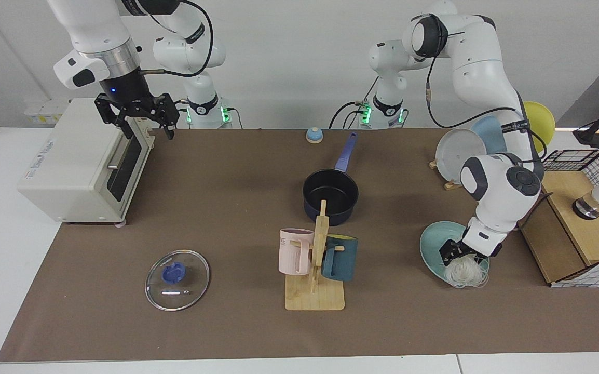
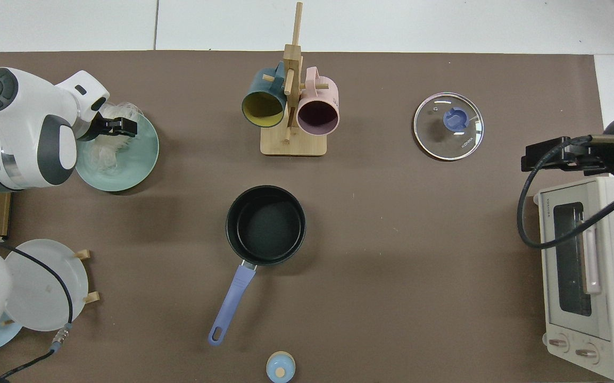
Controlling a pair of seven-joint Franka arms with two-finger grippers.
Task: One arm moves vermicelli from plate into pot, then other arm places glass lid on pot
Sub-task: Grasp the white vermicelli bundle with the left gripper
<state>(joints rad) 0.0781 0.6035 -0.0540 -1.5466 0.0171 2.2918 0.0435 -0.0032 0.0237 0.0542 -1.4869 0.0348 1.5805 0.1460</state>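
The wispy whitish vermicelli (image 1: 465,272) (image 2: 102,154) lies on the light teal plate (image 1: 432,246) (image 2: 139,159) and spills over its front rim. My left gripper (image 1: 460,253) (image 2: 121,126) is down on the plate, open, with its fingers in the top of the strands. The dark pot (image 1: 330,195) (image 2: 265,223) stands mid-table with nothing in it, its blue-purple handle pointing toward the arm bases. The glass lid (image 1: 177,279) (image 2: 448,126) with its blue knob lies flat on the mat. My right gripper (image 1: 146,132) (image 2: 549,154) hangs open above the oven's front edge and waits.
A cream toaster oven (image 1: 81,161) stands at the mat's edge under the right arm. A wooden mug rack (image 1: 315,259) holding a pink and a dark teal mug stands between pot and front edge. A plate rack (image 1: 460,153), a wooden box (image 1: 569,228) and a small bell (image 1: 314,135) stand nearby.
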